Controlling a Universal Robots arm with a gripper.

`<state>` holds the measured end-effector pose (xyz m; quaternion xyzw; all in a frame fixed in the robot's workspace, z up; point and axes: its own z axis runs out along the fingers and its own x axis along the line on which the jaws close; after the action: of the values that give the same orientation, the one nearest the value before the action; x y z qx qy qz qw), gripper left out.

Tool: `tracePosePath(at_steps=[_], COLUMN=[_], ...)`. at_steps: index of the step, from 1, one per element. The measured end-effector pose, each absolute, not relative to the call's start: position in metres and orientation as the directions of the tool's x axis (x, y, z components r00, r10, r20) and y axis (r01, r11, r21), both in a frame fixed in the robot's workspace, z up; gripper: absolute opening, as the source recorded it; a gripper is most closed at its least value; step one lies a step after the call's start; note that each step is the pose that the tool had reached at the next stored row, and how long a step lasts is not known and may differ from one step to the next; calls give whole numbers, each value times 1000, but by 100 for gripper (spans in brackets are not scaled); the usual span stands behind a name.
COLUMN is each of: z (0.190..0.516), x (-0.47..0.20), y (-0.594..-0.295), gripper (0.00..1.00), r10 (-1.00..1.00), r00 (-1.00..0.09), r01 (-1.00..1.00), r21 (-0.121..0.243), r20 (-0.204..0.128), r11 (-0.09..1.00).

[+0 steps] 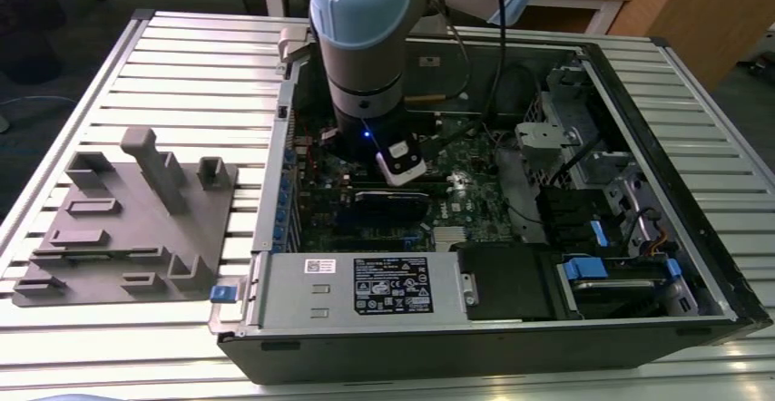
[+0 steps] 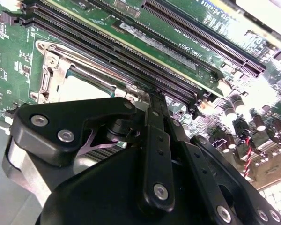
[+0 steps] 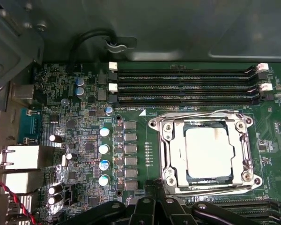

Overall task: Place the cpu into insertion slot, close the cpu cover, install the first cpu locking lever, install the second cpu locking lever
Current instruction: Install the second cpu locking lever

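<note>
The cpu point(image 3: 209, 151) already lies in the insertion slot point(image 3: 166, 154), with the cpu cover point(image 3: 243, 140) down around it. The end effector point(image 2: 152, 101) hovers just beside the socket's near edge; it is closed, with nothing in it. Judged: any lever press should stay slow and square

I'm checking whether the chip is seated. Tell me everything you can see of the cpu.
The cpu is a flat square chip with a pale, silvery-grey metal top that looks matte and slightly smudged. In both wrist views it lies flat inside the insertion slot, with the silvery cpu cover framing it, its top showing through the window. Memory slots run beside the socket. The gripper hangs close by, not touching the chip.
</note>
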<state>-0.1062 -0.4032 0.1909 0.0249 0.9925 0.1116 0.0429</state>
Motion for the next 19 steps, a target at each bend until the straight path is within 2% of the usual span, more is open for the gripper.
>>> tracePosePath(at_steps=[13, 19], z=[214, 219], x=[-106, -106], y=[-402, -397], gripper=[11, 11], r10=[58, 56], r00=[-995, -995], r01=[40, 41], r21=[213, 172], r20=[-80, -82], r11=[976, 984])
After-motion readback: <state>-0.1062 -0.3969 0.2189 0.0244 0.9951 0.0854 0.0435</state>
